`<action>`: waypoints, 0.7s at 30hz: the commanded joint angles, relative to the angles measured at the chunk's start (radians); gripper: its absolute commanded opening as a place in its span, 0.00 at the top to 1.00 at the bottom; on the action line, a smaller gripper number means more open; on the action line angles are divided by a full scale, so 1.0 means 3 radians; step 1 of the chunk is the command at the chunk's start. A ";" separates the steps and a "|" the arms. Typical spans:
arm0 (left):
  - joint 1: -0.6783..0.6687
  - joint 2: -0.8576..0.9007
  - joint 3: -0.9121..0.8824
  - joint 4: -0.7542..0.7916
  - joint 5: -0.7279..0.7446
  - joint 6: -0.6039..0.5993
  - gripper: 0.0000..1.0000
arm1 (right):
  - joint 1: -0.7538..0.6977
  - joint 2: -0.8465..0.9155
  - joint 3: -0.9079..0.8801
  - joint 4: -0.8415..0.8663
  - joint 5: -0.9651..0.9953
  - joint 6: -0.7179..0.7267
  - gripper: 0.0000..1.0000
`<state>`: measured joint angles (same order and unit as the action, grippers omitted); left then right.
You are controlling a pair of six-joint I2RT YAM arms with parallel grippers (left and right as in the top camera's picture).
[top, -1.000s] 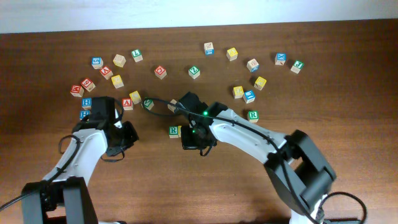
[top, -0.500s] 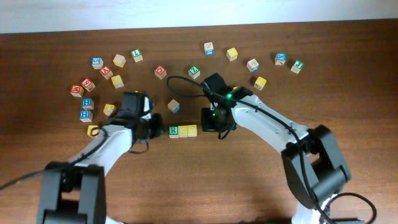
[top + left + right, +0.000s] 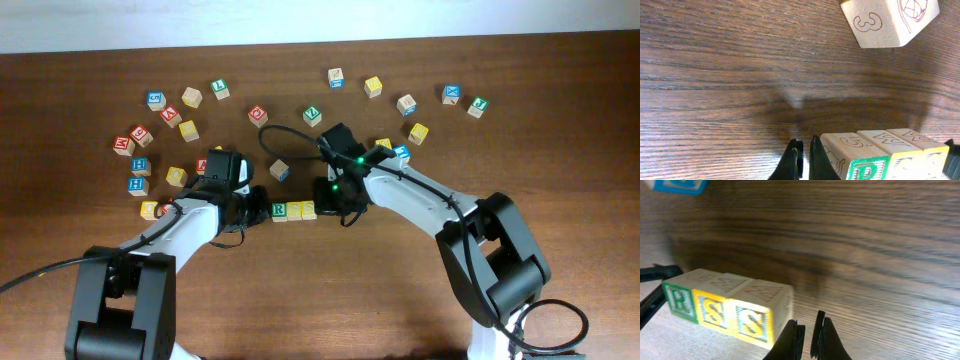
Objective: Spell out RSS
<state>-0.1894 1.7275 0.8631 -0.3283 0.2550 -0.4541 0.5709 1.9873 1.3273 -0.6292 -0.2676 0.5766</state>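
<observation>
Wooden cubes form one tight row near the middle of your dark wood-grain counter (image 3: 300, 300): the small green-framed R cube (image 3: 279, 211), then the first yellow-framed S cube (image 3: 294, 210), then the second yellow-framed S cube (image 3: 309, 209), each touching the next. The row's long axis runs left to right in the overhead view, roughly parallel to the counter's far edge and rising very slightly toward the right end. The coloured letter faces point toward you and read R, S, S from your left. Your left gripper (image 3: 805, 150) has its fingers pressed together on nothing and sits low just beside the R end. Your right gripper (image 3: 807, 330) is likewise closed and empty, just beside the outer side of the second S. You cannot tell from these views whether either one touches the row. On the near side of the row you have a wide stretch of bare counter. On the far side a lone wooden cube with a blue face (image 3: 280, 169) stands near but apart from the row. Beyond it, the scattered alphabet cubes (image 3: 190, 97) spread in a loose arc toward the far edge, with a cluster beside your left arm.
</observation>
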 commanded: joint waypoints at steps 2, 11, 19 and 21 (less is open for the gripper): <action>-0.0003 0.0025 0.0024 0.0008 0.0076 -0.0029 1.00 | 0.0109 0.0058 -0.0031 0.0060 -0.0053 0.0028 0.96; -0.0083 0.0025 0.0024 0.0015 0.0156 -0.0028 1.00 | 0.0109 0.0058 -0.0031 0.0058 -0.0017 0.0024 0.96; -0.0174 0.0025 0.0024 0.0046 0.0149 -0.0028 1.00 | 0.0099 0.0058 -0.0031 0.0004 0.0058 0.0024 0.96; -0.0177 0.0025 0.0024 0.0070 0.0150 -0.0029 1.00 | 0.0099 0.0058 -0.0031 0.0004 0.0060 0.0024 0.96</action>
<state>-0.2245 1.7275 0.8631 -0.3210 0.2550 -0.4541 0.5953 1.9873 1.3270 -0.6342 -0.2333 0.5770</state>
